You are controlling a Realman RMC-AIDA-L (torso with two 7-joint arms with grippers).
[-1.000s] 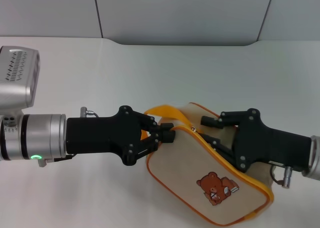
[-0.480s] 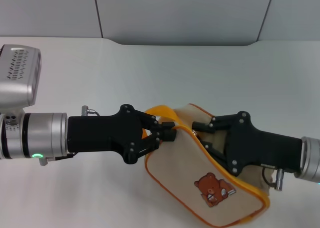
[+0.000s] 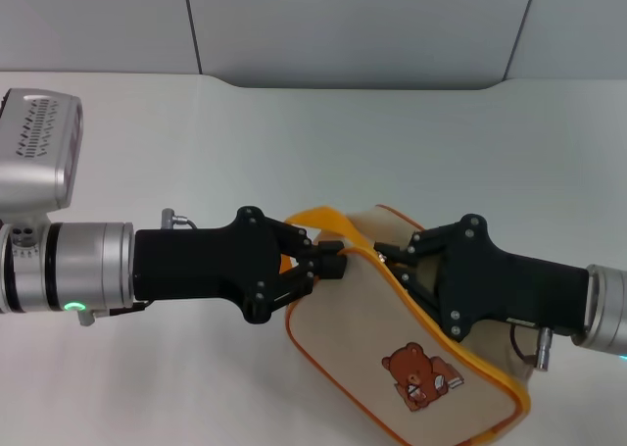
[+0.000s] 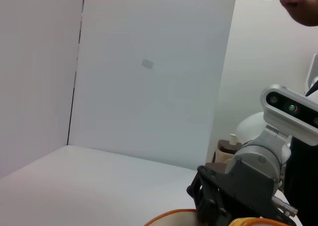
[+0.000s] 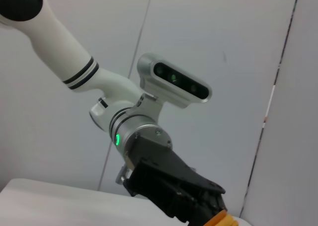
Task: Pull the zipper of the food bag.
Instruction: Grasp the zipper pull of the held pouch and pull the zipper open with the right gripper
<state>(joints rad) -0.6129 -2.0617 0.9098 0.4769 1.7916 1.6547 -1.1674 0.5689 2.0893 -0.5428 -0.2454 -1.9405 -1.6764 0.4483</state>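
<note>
The beige food bag (image 3: 358, 333) lies on the white table, bear print (image 3: 421, 372) facing up. Its orange strap handle (image 3: 315, 216) loops at the far-left end. The orange zipper (image 3: 423, 314) curves along the bag's upper edge. My left gripper (image 3: 331, 261) comes in from the left and is shut on the bag's end, just below the handle. My right gripper (image 3: 385, 259) comes in from the right over the bag. Its fingertips are partly open at the small silver pull tab (image 3: 381, 259) near the zipper's left end. The tab itself is mostly hidden.
The white table (image 3: 294, 132) stretches behind the bag to a grey wall panel (image 3: 353, 24). The left wrist view shows the right arm's black gripper (image 4: 223, 201). The right wrist view shows the left arm's gripper (image 5: 174, 191) and its camera housing (image 5: 174, 82).
My right gripper has moved left along the bag's top to the zipper's left end and its fingers have narrowed. The bag has shifted slightly down. The left gripper has kept its grip.
</note>
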